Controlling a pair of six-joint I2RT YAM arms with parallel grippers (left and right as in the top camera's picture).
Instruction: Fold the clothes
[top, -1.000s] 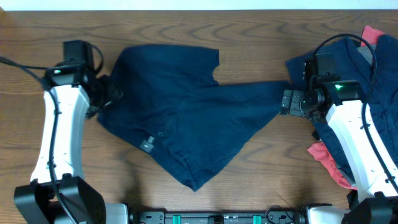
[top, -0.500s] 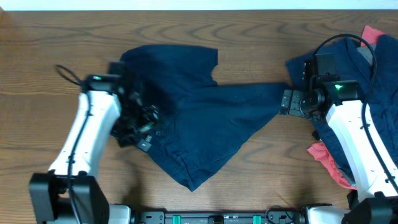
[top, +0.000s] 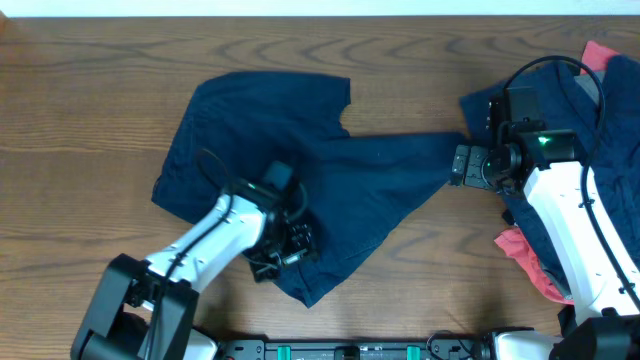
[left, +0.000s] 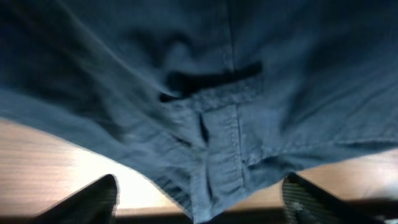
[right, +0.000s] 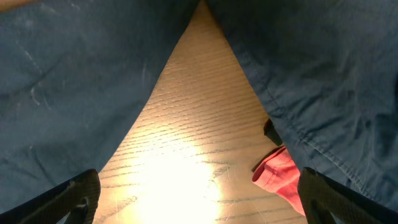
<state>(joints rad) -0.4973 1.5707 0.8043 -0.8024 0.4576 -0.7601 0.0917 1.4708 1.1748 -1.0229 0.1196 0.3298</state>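
Your left gripper (top: 287, 244) hides the near edge of the navy shorts (top: 340, 180), and the frame cuts off the heap of clothes (top: 612, 100) at the right. Both sets of jaws gape wide and grip nothing. The left pair straddles a seamed edge of the shorts, while your right gripper (top: 458, 163) sits at a leg's tip, over bare table (right: 186, 155).

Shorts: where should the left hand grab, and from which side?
Probably the waistband edge of the shorts, coming in low from the table side nearest the robot. That stitched band is thick and lies flat at the cloth's border, framed by the open left hand.
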